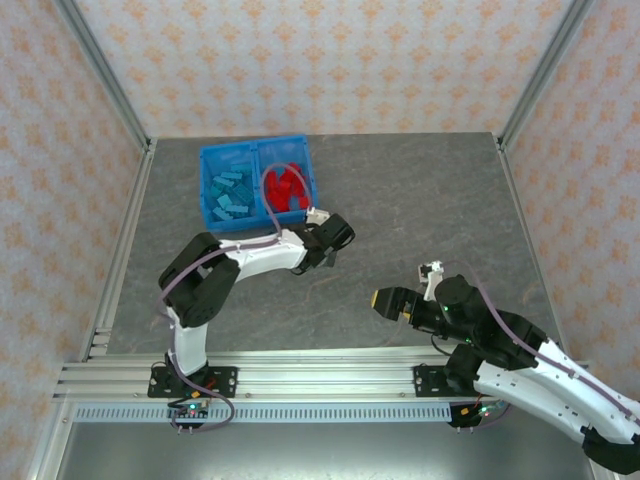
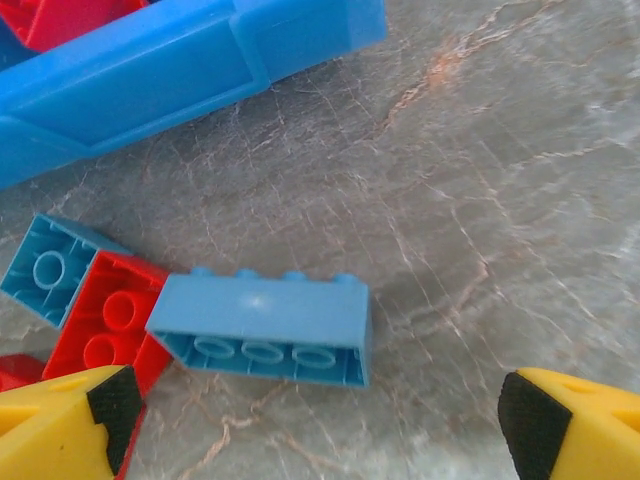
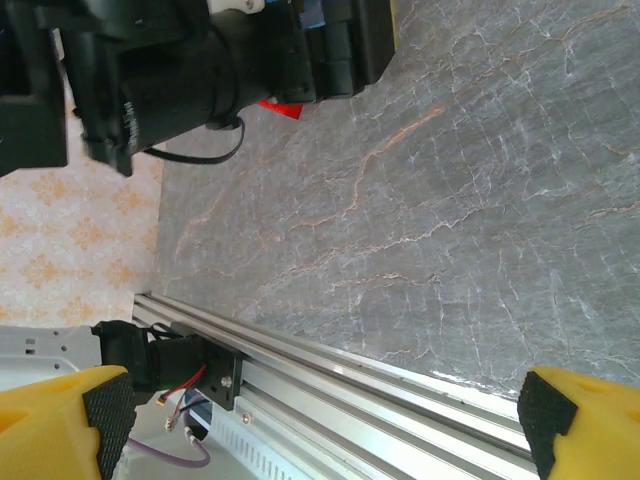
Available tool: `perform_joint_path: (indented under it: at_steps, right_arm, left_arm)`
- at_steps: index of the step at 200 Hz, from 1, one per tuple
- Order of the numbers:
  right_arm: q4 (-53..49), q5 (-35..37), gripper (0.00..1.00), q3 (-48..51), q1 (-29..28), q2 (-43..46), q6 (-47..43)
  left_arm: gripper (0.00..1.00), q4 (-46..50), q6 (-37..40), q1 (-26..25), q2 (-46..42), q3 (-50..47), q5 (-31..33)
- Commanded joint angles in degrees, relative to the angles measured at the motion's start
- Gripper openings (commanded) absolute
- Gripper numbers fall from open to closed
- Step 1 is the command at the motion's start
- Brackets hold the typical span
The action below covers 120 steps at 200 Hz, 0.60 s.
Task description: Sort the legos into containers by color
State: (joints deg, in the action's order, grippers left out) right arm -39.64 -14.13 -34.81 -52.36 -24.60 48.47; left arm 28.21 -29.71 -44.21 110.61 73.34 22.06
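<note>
The containers are two compartments of one blue bin [image 1: 258,150]: light blue legos [image 1: 230,190] lie in the left one, red legos [image 1: 288,188] in the right. My left gripper [image 1: 328,242] hangs over the table by the bin's near right corner. In the left wrist view the left gripper [image 2: 320,430] is open, and a long blue lego [image 2: 265,320] lies on its side just ahead of the yellow fingertips [image 2: 70,420]. Beside it lie a red lego [image 2: 105,320] and an upturned blue lego [image 2: 50,268]. My right gripper [image 1: 385,299] stands open and holds nothing.
The bin's outer wall [image 2: 180,70] runs close behind the loose bricks. In the right wrist view the right gripper [image 3: 325,430] points along the table's near edge, over the aluminium rail [image 3: 380,385], with the left arm [image 3: 200,60] ahead. Bare grey tabletop [image 1: 420,200] spreads to the right.
</note>
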Motion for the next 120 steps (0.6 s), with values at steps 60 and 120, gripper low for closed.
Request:
perform_joint_path:
  at_steps: [60,120]
  right_arm:
    - [-1.4,1.29,0.99,0.78,-0.36,0.55,0.47]
    - [-1.12,1.05,0.99,0.88,-0.37,0.53,1.27]
  left_arm:
    - [0.82,4.99,-2.52,2.17,8.4,4.96,3.89]
    - [0.67,-2.51,-5.28,1.08,2.36,-4.73,-3.98]
